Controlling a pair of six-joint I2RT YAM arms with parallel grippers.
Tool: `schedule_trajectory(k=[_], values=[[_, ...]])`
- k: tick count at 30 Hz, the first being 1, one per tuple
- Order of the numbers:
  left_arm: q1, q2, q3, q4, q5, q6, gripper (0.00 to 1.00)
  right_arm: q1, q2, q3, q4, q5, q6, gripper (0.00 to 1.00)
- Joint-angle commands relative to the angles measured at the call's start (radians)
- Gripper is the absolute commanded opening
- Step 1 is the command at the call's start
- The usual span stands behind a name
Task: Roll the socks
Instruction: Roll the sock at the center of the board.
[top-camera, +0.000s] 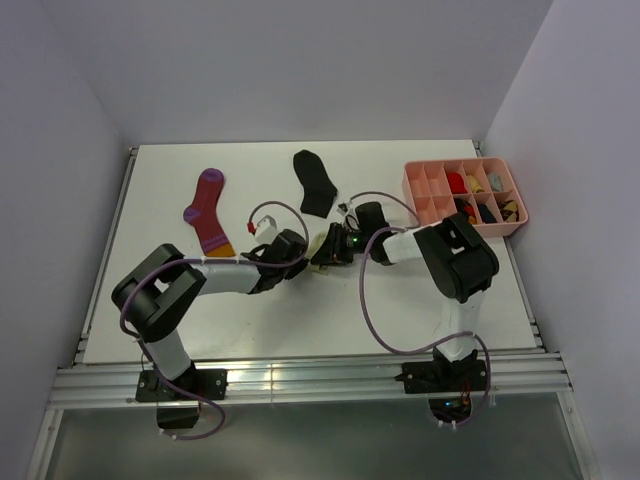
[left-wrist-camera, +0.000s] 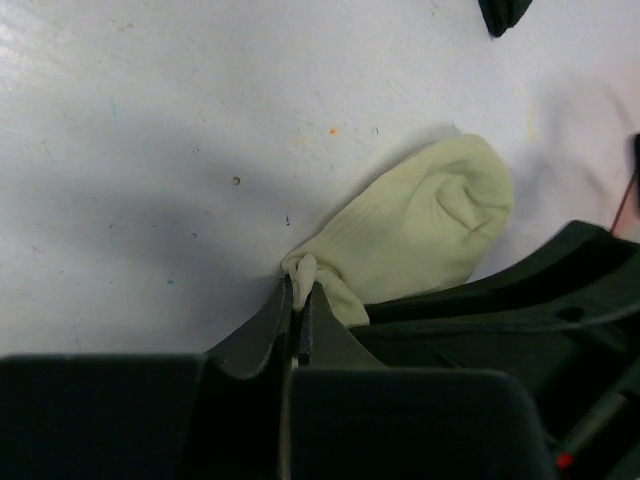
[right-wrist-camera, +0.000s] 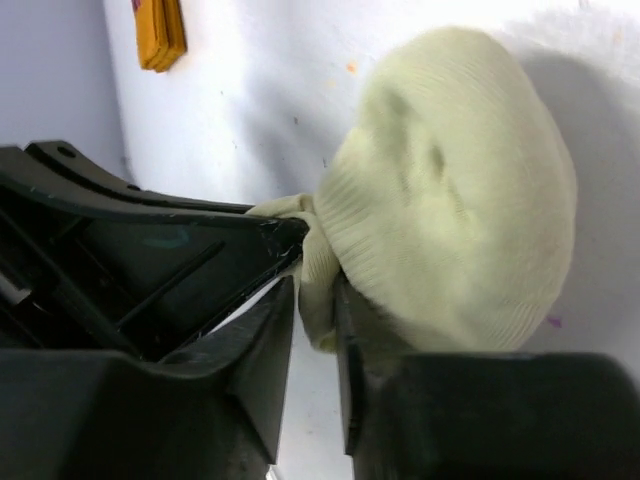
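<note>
A small cream sock (left-wrist-camera: 420, 225) lies bunched on the white table between my two grippers. My left gripper (left-wrist-camera: 300, 285) is shut on a pinch of its cuff edge. In the right wrist view the cream sock (right-wrist-camera: 460, 190) bulges into a rounded lump. My right gripper (right-wrist-camera: 315, 285) stands slightly open, and a fold of the sock hangs loosely between its fingers. From above, the left gripper (top-camera: 297, 252) and the right gripper (top-camera: 332, 247) meet tip to tip over the sock (top-camera: 321, 243). The black sock (top-camera: 315, 182) and the magenta striped sock (top-camera: 208, 210) lie flat farther back.
A pink compartment tray (top-camera: 418, 180) holding several rolled items stands at the back right. The right arm's cable (top-camera: 365, 290) loops over the table in front of the grippers. The magenta sock's orange cuff (right-wrist-camera: 160, 35) shows at the upper left of the right wrist view.
</note>
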Motion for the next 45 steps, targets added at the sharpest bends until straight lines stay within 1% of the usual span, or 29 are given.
schedule_trajectory(k=[1, 3, 4, 8, 11, 14, 16, 17, 20, 21, 23, 25, 27, 29, 31, 34, 39, 45], values=[[0.0, 0.004, 0.038, -0.059, 0.001, 0.063, 0.0, 0.011, -0.137, -0.02, -0.07, 0.117, -0.222, 0.32], [0.0, 0.001, 0.052, -0.083, -0.001, 0.081, 0.0, 0.014, -0.183, -0.036, -0.088, 0.175, -0.282, 0.35], [0.0, -0.002, 0.063, -0.088, -0.002, 0.101, 0.0, 0.022, -0.229, -0.045, -0.098, 0.197, -0.31, 0.35], [0.0, -0.01, 0.09, -0.117, 0.006, 0.143, 0.0, 0.052, -0.324, -0.071, -0.128, 0.299, -0.46, 0.35], [0.0, -0.008, 0.115, -0.137, 0.015, 0.166, 0.0, 0.094, -0.363, -0.094, -0.116, 0.37, -0.539, 0.35], [0.001, 0.001, 0.133, -0.172, 0.024, 0.178, 0.0, 0.143, -0.354, -0.102, -0.109, 0.416, -0.597, 0.38], [0.006, 0.009, 0.142, -0.183, 0.041, 0.183, 0.0, 0.164, -0.345, -0.114, -0.089, 0.433, -0.62, 0.45], [0.007, 0.009, 0.144, -0.185, 0.047, 0.186, 0.0, 0.173, -0.343, -0.123, -0.075, 0.444, -0.626, 0.45], [0.015, 0.013, 0.15, -0.195, 0.061, 0.196, 0.0, 0.198, -0.345, -0.169, 0.014, 0.471, -0.645, 0.46], [0.018, 0.016, 0.155, -0.203, 0.065, 0.196, 0.0, 0.207, -0.352, -0.197, 0.037, 0.482, -0.651, 0.48], [0.032, 0.019, 0.155, -0.206, 0.078, 0.206, 0.0, 0.218, -0.357, -0.223, 0.098, 0.506, -0.665, 0.5], [0.047, 0.022, 0.162, -0.215, 0.088, 0.216, 0.0, 0.232, -0.36, -0.249, 0.132, 0.52, -0.688, 0.5], [0.055, 0.024, 0.17, -0.223, 0.096, 0.227, 0.01, 0.252, -0.366, -0.292, 0.223, 0.551, -0.724, 0.5], [0.057, 0.021, 0.173, -0.228, 0.102, 0.233, 0.0, 0.273, -0.362, -0.3, 0.252, 0.586, -0.726, 0.5], [0.057, 0.024, 0.173, -0.228, 0.107, 0.238, 0.0, 0.292, -0.352, -0.292, 0.258, 0.609, -0.761, 0.5], [0.057, 0.032, 0.178, -0.231, 0.124, 0.246, 0.0, 0.325, -0.345, -0.321, 0.339, 0.641, -0.806, 0.5], [0.058, 0.039, 0.19, -0.24, 0.141, 0.255, 0.0, 0.371, -0.32, -0.303, 0.347, 0.695, -0.846, 0.5], [0.058, 0.041, 0.196, -0.249, 0.147, 0.255, 0.0, 0.401, -0.279, -0.272, 0.332, 0.718, -0.875, 0.5]])
